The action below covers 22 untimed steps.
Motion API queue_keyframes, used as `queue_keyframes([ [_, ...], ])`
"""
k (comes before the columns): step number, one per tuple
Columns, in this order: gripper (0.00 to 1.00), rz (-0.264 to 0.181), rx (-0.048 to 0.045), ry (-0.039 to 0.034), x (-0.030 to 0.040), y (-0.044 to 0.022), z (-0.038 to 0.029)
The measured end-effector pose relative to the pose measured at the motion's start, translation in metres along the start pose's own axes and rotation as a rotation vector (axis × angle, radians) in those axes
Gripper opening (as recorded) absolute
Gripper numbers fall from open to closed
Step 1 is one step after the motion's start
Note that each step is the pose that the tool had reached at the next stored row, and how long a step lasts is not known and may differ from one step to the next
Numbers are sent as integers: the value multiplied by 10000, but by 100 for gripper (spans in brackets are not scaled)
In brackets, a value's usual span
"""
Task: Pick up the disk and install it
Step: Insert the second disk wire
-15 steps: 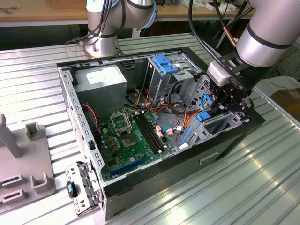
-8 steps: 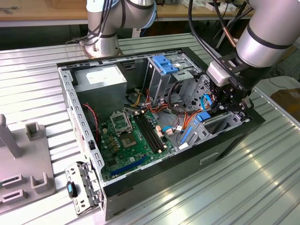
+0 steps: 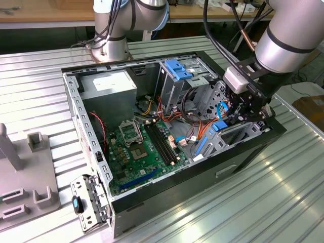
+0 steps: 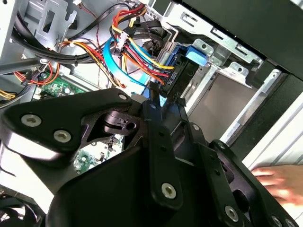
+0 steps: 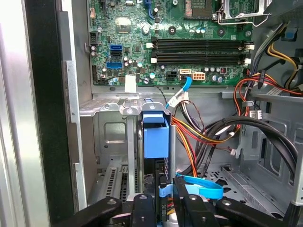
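The disk [image 5: 155, 137], a grey drive in a bright blue carrier, stands on edge in the drive bay at the front corner of the open computer case [image 3: 243, 157]. In the exterior view its blue rail [image 3: 218, 126] shows at the case's right end, under my gripper [image 3: 234, 117]. My gripper [image 5: 164, 204] is shut on the disk's upper edge, one finger on each side. In the second wrist view the gripper [image 4: 154, 97] meets the disk's black connector end [image 4: 177, 78] beside the blue tab [image 4: 195, 53].
Coloured cables [image 4: 137, 52] crowd the space beside the bay. The motherboard [image 3: 139, 147] lies in the case floor, with a grey power supply [image 3: 109, 83] and a blue-latched metal cage [image 3: 177, 68] behind. A person's hand [image 4: 279, 184] rests outside the case wall. A grey fixture [image 3: 30, 167] sits at the exterior view's left.
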<state>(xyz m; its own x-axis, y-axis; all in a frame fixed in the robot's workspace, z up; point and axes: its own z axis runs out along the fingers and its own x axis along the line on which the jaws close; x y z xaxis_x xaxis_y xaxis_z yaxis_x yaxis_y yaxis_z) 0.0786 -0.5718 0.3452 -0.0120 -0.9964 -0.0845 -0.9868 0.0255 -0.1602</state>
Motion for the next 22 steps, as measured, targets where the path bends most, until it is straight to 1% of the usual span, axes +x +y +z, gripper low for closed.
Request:
queue_keyframes([
  [2, 30, 0, 0, -1, -13, -21, -130],
  [4, 30, 0, 0, 1, -20, -32, -194],
  [5, 30, 0, 0, 3, -25, -33, -206],
  [6, 30, -1, 1, 16, -43, -33, -207],
  [8, 30, -2, 1, 17, -126, -31, -200],
  [12, 30, -2, 1, 18, -254, -28, -190],
  [13, 30, -2, 0, 18, -309, -26, -186],
  [15, 30, -3, 0, 20, -371, -25, -181],
  [16, 30, -4, 0, 30, -429, -23, -176],
  [17, 30, -6, 0, 37, -453, -23, -173],
  [21, 30, -5, 1, 39, -458, -23, -173],
  [22, 30, 16, -242, 45, -458, -24, -171],
])
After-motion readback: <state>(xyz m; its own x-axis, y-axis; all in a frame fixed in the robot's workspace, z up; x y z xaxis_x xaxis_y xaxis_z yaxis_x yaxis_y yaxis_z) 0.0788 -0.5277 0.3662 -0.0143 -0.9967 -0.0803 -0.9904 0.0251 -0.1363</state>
